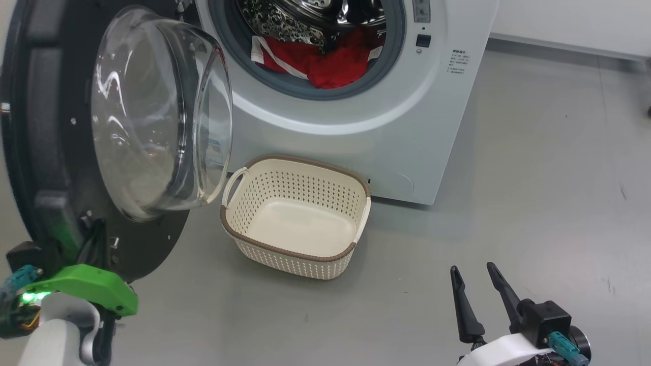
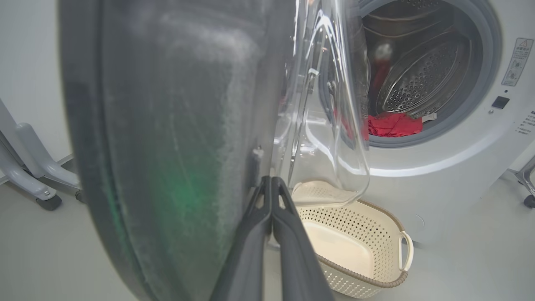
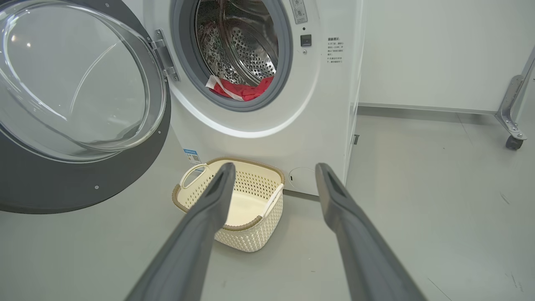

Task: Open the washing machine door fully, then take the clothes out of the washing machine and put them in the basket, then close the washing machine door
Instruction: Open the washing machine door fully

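Your right gripper [image 1: 472,268], wide open and empty, has the clothes [image 1: 330,63] far and to its left in the drum [image 1: 300,12], above the basket [image 1: 305,161], while the closed, empty left gripper [image 2: 271,179] is at the door [image 1: 46,152]

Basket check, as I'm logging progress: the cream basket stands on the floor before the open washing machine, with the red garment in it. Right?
No. The cream basket stands on the floor before the open washing machine, but it is empty; the head view shows the red garment lying inside the drum.
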